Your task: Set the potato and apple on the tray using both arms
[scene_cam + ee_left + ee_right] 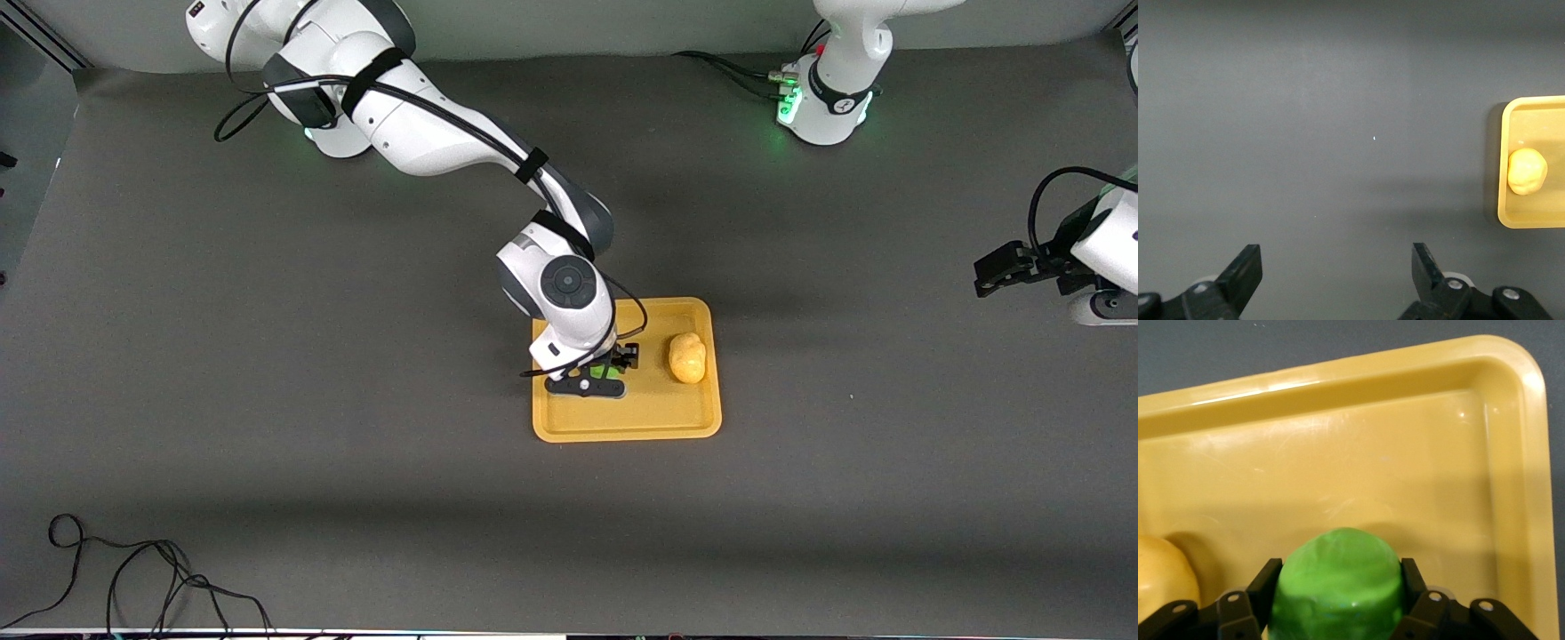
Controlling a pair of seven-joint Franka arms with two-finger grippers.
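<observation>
While potato (687, 357) sits on tray (627, 425), apple (1338, 583) hangs just over it.
My right gripper (594, 375) fingers clamp the apple; left gripper (1338, 283) waits, fingers apart.

Green apple (1336, 583), pale yellow potato (687, 357), yellow-orange tray (622, 425)

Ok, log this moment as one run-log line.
right gripper: shut on apple, over tray | potato: on tray | left gripper: open, empty, waiting off tray

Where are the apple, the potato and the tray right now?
apple (1335, 587): right wrist view, green top between the shut fingers.
potato (687, 357): front view, its middle.
tray (627, 428): front view, bare floor near the rim.
</observation>
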